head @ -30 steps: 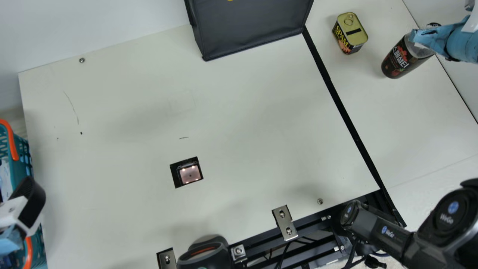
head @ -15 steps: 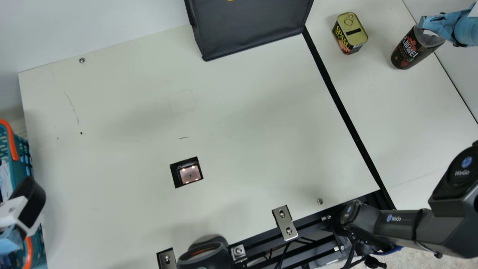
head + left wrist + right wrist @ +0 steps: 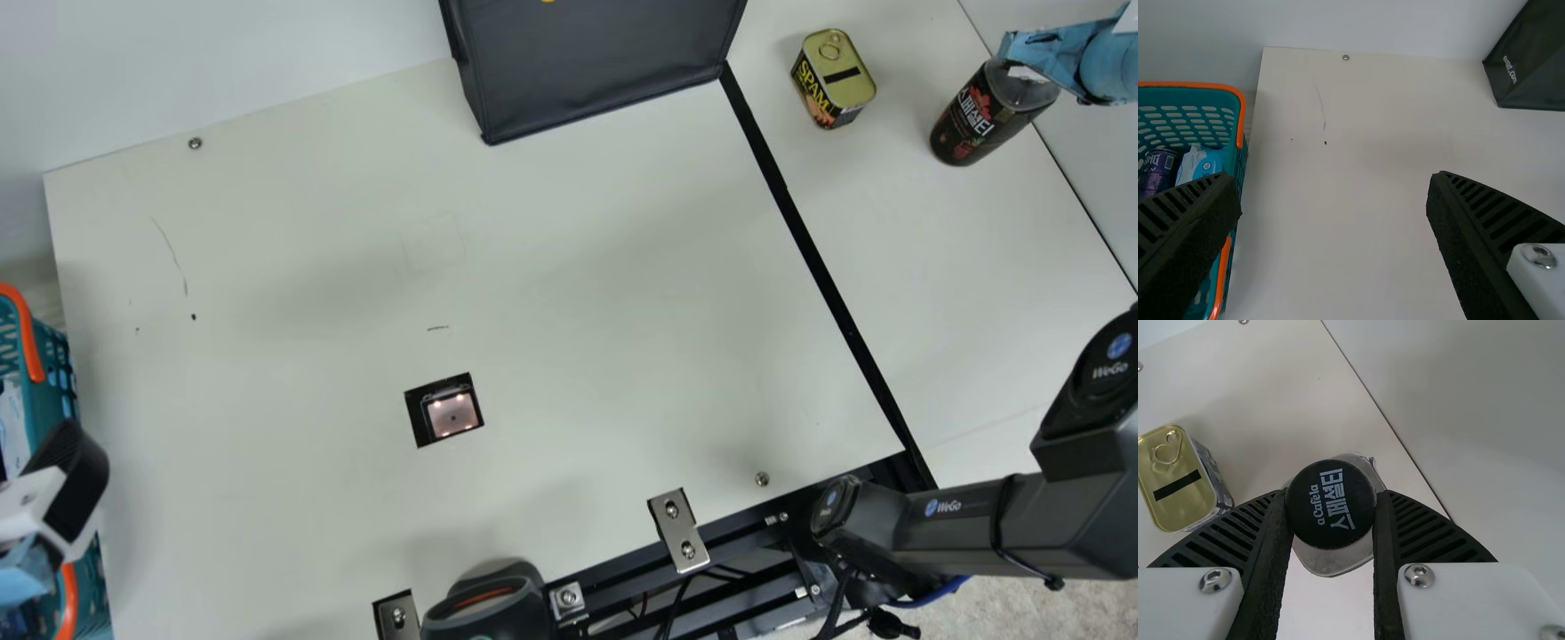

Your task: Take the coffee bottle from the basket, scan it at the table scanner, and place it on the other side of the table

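The coffee bottle (image 3: 973,120) is upright at the robot's right end of the tabletop (image 3: 578,311), near its outer edge, base down and black cap up. The right gripper (image 3: 1058,58), its blue-taped side showing in the main view, has its jaws closed on the bottle: in the right wrist view the round cap (image 3: 1331,504) sits between the two ribbed fingers, touching both.

Just beside the bottle, apart from it, a gold-topped tin (image 3: 833,78) stands with its ring pull upward. A black strip (image 3: 800,222) runs slantwise across the tabletop, between these two things and the wider section. At the far edge of that section is a black bag (image 3: 596,67). The scanner (image 3: 452,415) is set in a dark square opening nearer the robot, its small lights glowing. At the near edge sits a dark device with an orange stripe (image 3: 484,604).

At the opposite end from the bottle, the teal basket (image 3: 28,333) with orange trim is beside the tabletop, holding a purple can (image 3: 1158,170) and a blue-and-white packet (image 3: 1201,163). The left gripper (image 3: 71,484) is near the basket; in the left wrist view its jaws are wide apart with nothing between them.
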Controlling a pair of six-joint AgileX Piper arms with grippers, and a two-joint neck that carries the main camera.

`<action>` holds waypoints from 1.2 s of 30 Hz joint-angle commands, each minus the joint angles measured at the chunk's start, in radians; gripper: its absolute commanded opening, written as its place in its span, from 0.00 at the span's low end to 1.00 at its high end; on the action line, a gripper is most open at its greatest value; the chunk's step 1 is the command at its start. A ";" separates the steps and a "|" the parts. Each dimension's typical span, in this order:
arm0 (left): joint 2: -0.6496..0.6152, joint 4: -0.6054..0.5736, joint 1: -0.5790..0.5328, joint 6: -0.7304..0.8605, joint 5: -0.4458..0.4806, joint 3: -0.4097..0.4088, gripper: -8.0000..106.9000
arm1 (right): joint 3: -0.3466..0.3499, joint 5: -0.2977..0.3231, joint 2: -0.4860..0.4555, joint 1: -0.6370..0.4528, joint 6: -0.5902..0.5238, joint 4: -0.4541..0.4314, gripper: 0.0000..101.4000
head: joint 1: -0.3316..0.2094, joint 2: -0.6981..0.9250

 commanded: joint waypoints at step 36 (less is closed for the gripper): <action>0.000 0.000 0.000 0.000 0.000 0.000 0.85 | 0.217 0.099 -0.431 0.100 0.027 -0.016 0.94 | -0.029 -0.002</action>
